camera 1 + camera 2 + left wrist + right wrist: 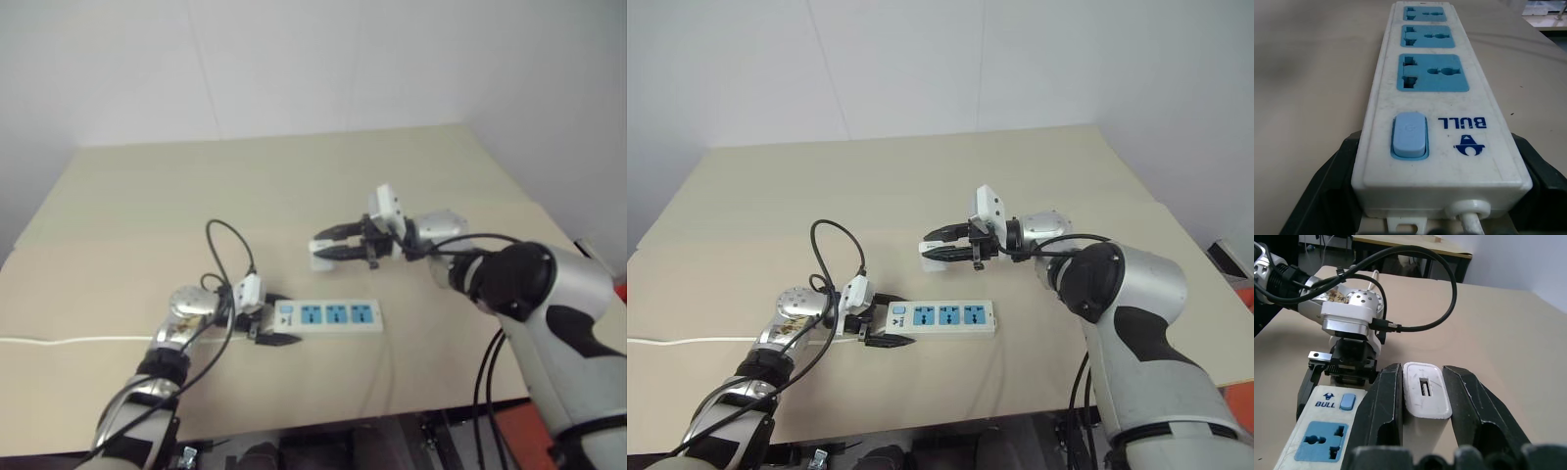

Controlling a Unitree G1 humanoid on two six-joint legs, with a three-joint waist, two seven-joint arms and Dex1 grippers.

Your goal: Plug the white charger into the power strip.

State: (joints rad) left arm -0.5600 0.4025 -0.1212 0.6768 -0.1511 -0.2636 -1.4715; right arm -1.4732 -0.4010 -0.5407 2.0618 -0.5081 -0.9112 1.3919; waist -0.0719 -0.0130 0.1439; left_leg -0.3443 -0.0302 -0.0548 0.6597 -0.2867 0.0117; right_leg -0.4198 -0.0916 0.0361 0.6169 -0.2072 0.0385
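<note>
On the tan table (pixel 118 196), seen from the head views, the power strip (pixel 328 317) is laid flat with its switch end clamped between the fingers of the left gripper (pixel 277 318), while the white charger (pixel 323 257) is gripped by the right gripper (pixel 331 243) above the tabletop, beyond the strip. Along the left wrist view, the strip's blue switch (pixel 1409 135) and three blue sockets are seen, both black fingers pressed to the strip's sides and the white cord (pixel 1470 223) leaving its near end. Along the right wrist view, the charger, its slotted face showing, is pinched between two black fingers (pixel 1385 411), with the strip and left gripper lying below.
</note>
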